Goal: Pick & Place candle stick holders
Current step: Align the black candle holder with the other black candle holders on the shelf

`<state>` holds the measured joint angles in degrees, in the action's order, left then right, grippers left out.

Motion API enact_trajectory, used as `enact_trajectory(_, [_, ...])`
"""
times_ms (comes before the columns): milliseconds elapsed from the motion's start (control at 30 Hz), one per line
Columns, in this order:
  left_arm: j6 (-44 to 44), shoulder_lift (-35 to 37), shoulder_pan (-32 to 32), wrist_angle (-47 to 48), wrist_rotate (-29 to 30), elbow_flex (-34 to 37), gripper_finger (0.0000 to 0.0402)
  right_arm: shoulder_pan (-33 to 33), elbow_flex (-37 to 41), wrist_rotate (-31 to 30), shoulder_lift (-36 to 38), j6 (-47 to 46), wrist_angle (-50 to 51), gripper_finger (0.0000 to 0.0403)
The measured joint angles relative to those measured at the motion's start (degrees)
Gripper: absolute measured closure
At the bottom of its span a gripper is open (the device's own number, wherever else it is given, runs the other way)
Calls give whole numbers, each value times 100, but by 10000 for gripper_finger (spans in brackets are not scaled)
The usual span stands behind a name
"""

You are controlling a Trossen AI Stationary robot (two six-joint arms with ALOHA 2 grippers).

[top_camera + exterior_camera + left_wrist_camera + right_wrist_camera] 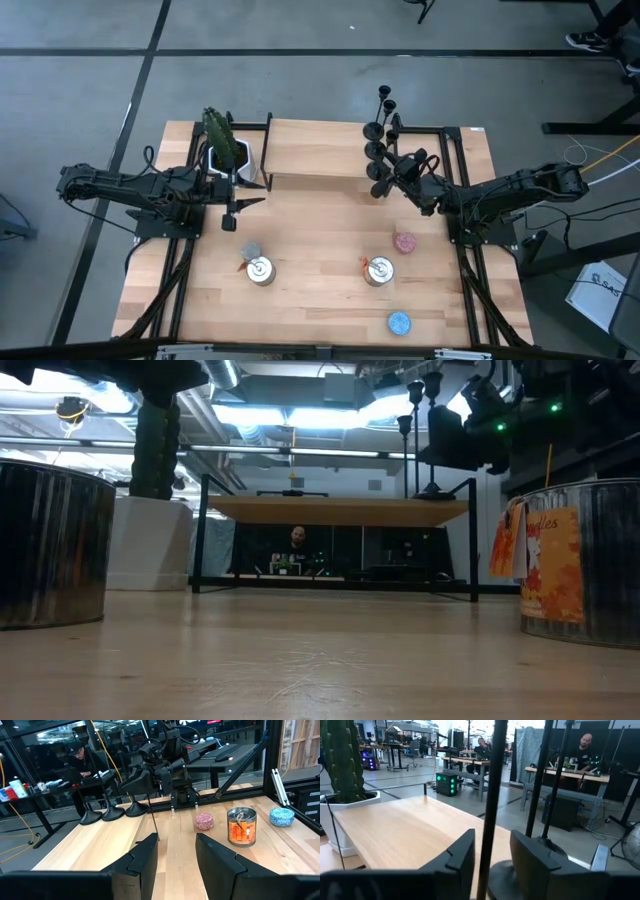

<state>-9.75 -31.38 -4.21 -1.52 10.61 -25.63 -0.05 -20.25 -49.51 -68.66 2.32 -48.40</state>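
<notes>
My right gripper (392, 180) reached over the raised light-wood shelf (315, 150) at the back of the table, its two dark fingers (457, 857) set apart on either side of the thin upright stem of one matte-black candle stick holder (492, 795). The fingers stood close to the stem, but I could not tell whether they were pressing on it. That holder's round flat base (507, 875) sat on the shelf just ahead of my fingers. The other small matte-black candle stick holders (378, 125) stood in a short row along the right end of the same shelf, just beside the one between my fingers, their bases close together.

My left gripper (232, 205) waited over the left part of the pale wooden table (320, 290), fingers (145, 860) spread with nothing between them, next to a green cactus in a white pot (225, 145) at the shelf's left end.

On the table nearer the front stood two round silver tins, one to the left (260, 270) and one with an orange label (378, 270) to the right. A small pink round piece (404, 242) lay near the labelled tin, and a small blue round piece (398, 322) lay closer to the front edge.
</notes>
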Motion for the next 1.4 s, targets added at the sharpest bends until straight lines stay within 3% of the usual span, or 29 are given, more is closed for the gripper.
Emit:
enact_trajectory(367, [17, -1, -2, 2, 0, 0, 274, 131, -192, 3, 355, 132, 464, 191])
enact_trajectory(867, [3, -1, 0, 0, 0, 0, 274, 828, -190, 21, 1671, -771, 2910, 187])
enact_trajectory(1000, [-1, 1, 0, 0, 0, 0, 274, 938, -190, 127, 1673, -958, 3113, 214])
enact_trajectory(1200, [-3, -1, 0, 0, 23, 0, 274, 950, -190, 651, 1490, -1264, 3204, 299])
enact_trajectory(1400, [-3, 1, 0, 0, 31, 0, 274, 934, -189, 472, 1268, -1485, 3286, 367])
